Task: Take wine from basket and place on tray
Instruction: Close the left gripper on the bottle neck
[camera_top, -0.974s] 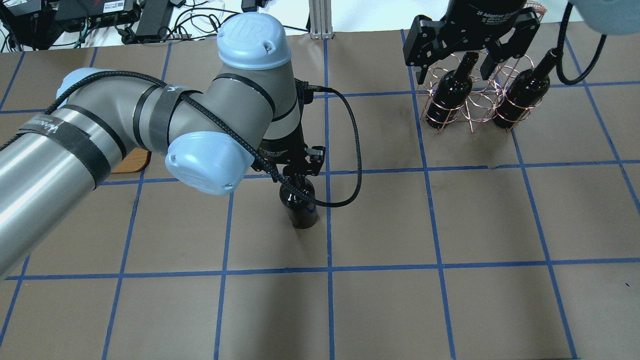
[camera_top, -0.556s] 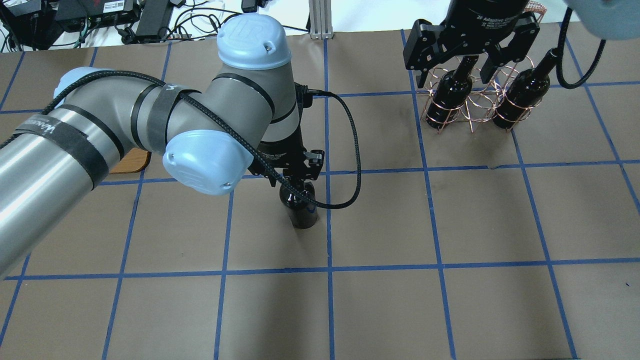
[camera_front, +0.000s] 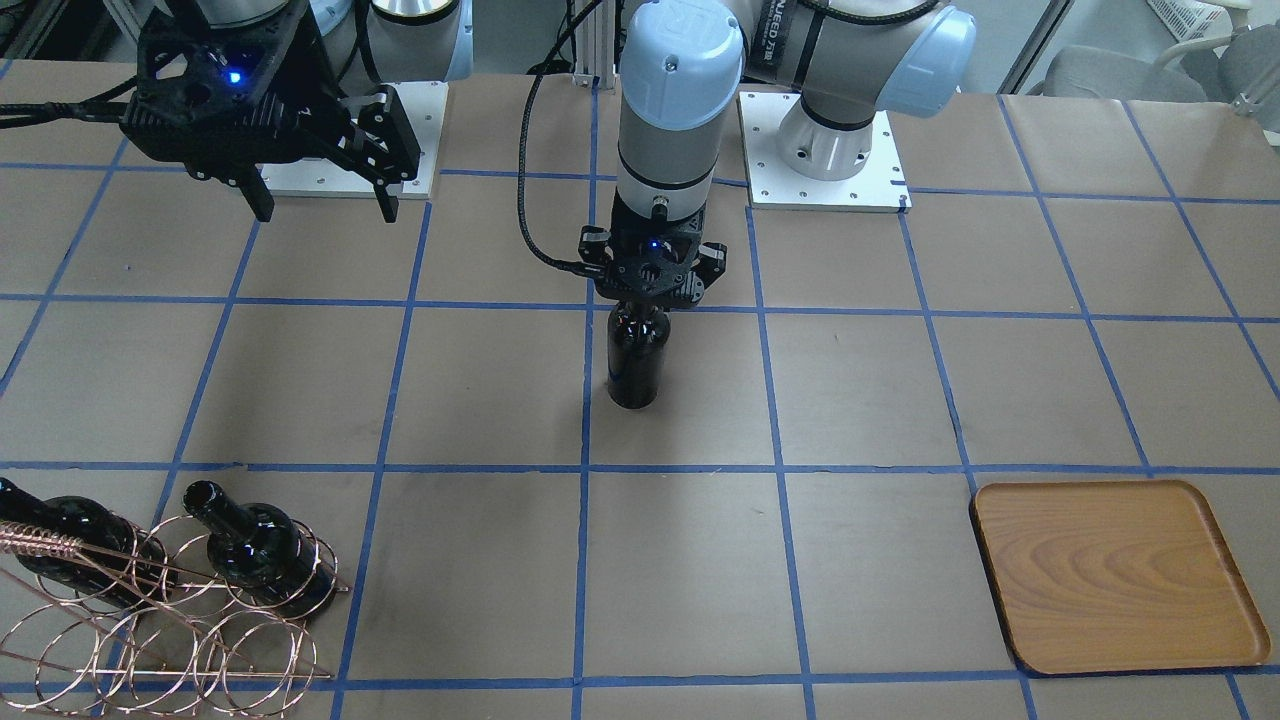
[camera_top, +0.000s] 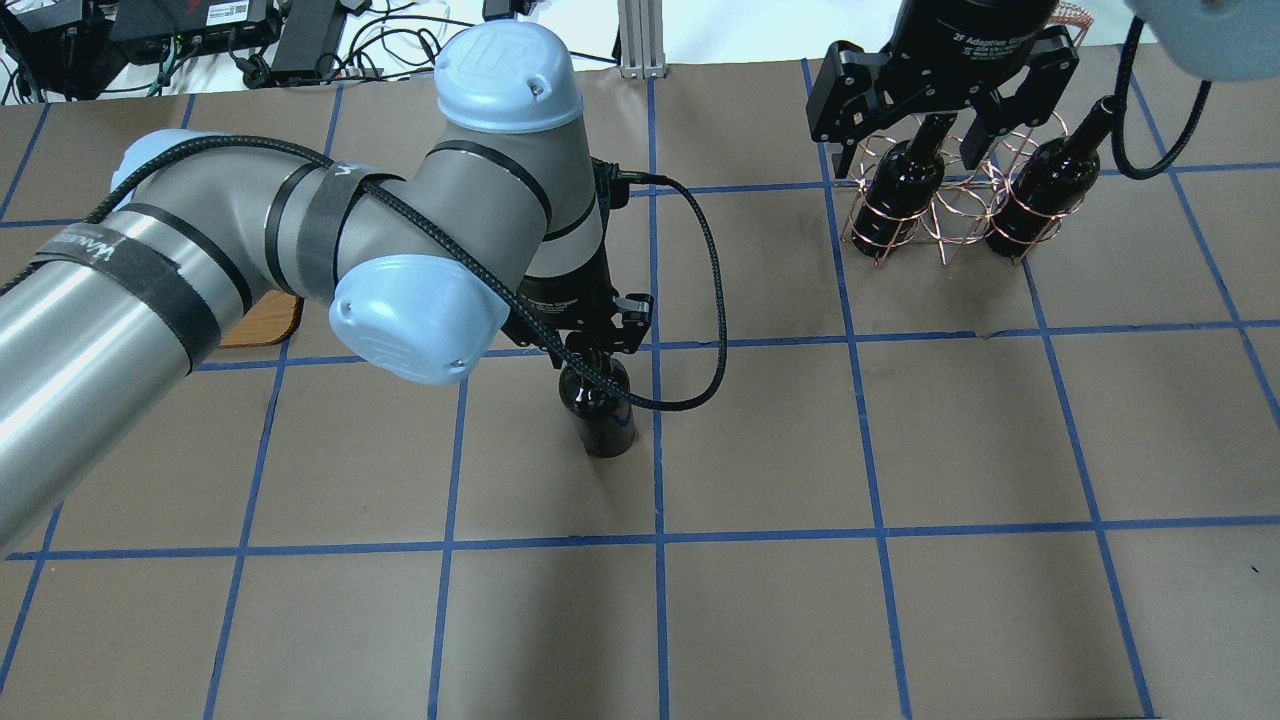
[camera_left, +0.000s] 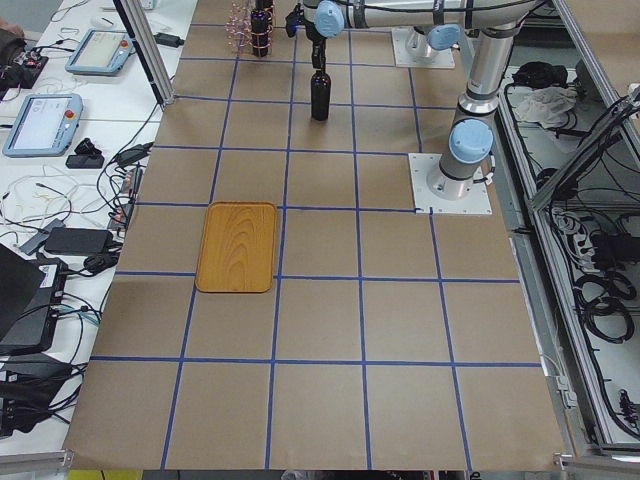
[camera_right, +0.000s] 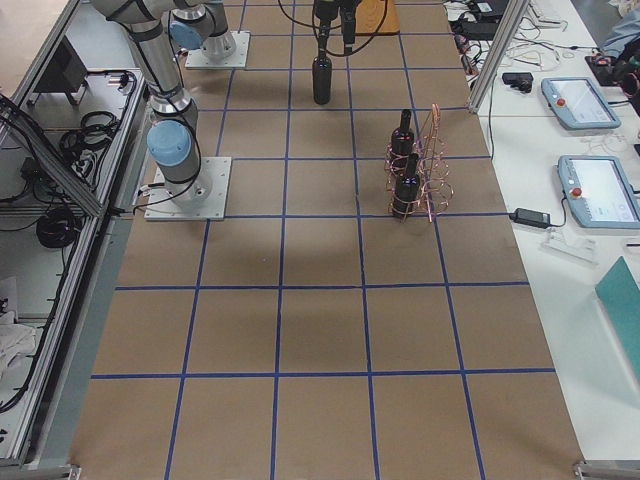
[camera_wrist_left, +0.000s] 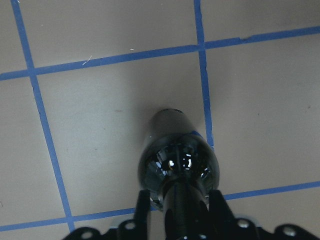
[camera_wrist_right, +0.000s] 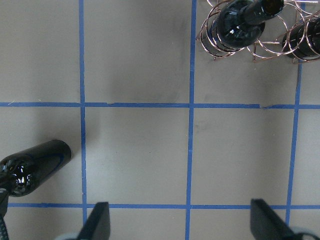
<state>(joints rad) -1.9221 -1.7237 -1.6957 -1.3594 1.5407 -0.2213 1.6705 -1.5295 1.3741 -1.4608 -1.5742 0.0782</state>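
Note:
A near-black wine bottle stands upright at the table's middle, also in the overhead view. My left gripper comes straight down on it and is closing on its neck; the left wrist view shows a finger close on each side of the neck. Two more bottles sit in the copper wire basket. My right gripper hangs open and empty high above bare table beside the basket. The wooden tray lies empty, far from the bottle on my left side.
Brown paper with a blue tape grid covers the table. The basket has empty rings beside its bottles. In the overhead view my left arm hides most of the tray. Cables and electronics lie beyond the far edge.
My left arm has shifted only slightly, and the bottle stays at about the same spot. My right gripper has not moved and stays open.

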